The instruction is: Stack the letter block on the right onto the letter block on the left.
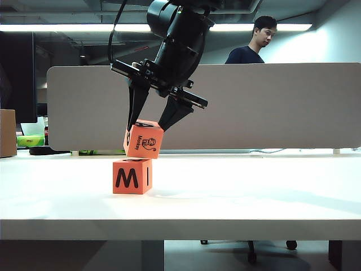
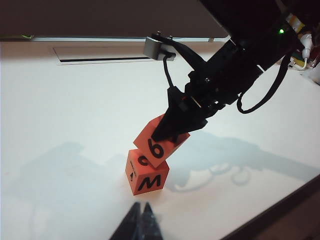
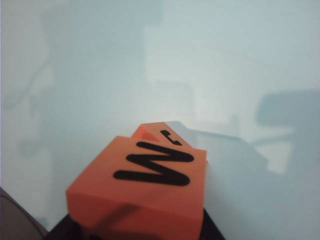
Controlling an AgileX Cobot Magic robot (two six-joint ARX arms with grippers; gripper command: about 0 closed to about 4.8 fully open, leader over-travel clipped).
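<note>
Orange block (image 1: 144,139) tilted in right gripper (image 1: 151,121) on M block (image 1: 132,176), left gripper (image 2: 140,220) closed, white table (image 1: 254,192) around.

A white table (image 1: 254,192) carries the scene. Directly on it, left of centre and toward the near edge, sits one orange letter block (image 1: 132,176) showing a black M; bare tabletop surrounds it.

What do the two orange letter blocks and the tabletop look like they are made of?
Upper block, held tilted by the right end effector: probably foam or painted wood, matte orange, no glare, printed black marks. Lower block: same look, with a printed M. Table: smooth white laminate, probably; soft sheen and faint shadows.
</note>
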